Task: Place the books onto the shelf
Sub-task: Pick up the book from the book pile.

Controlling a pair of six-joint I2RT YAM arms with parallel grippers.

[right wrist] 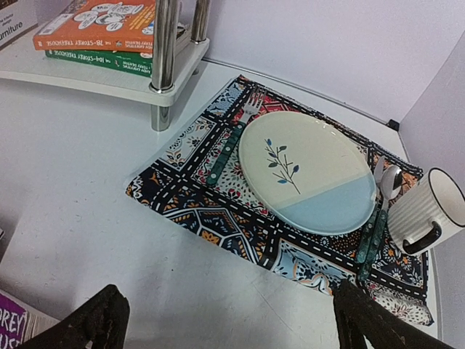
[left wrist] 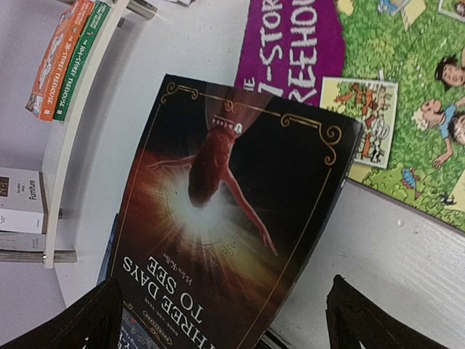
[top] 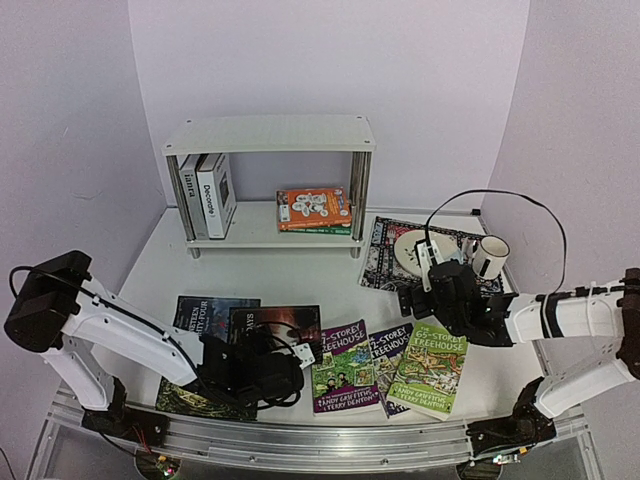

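White shelf (top: 270, 133) half stocked, several books waiting flat on the table (top: 250, 270) in front of me.

I have the left gripper (left wrist: 229, 323) spread wide over the near end of the dark paperback (left wrist: 232, 196), one finger to each side and nothing clamped, since I judge that book my next pick. On the lower board the white hardbacks (top: 208, 195) stand upright at the left. The orange and green paperbacks (top: 313, 208) lie stacked at the right, so the middle gap is where I would aim. The right gripper (right wrist: 232, 327) hangs wide and empty near the patterned mat (right wrist: 218, 211) with its plate (right wrist: 305, 171) and cup (right wrist: 425, 211). I judge that puts it out of the left arm's way. The Treehouse paperbacks (top: 343, 380) lie beside the dark one.
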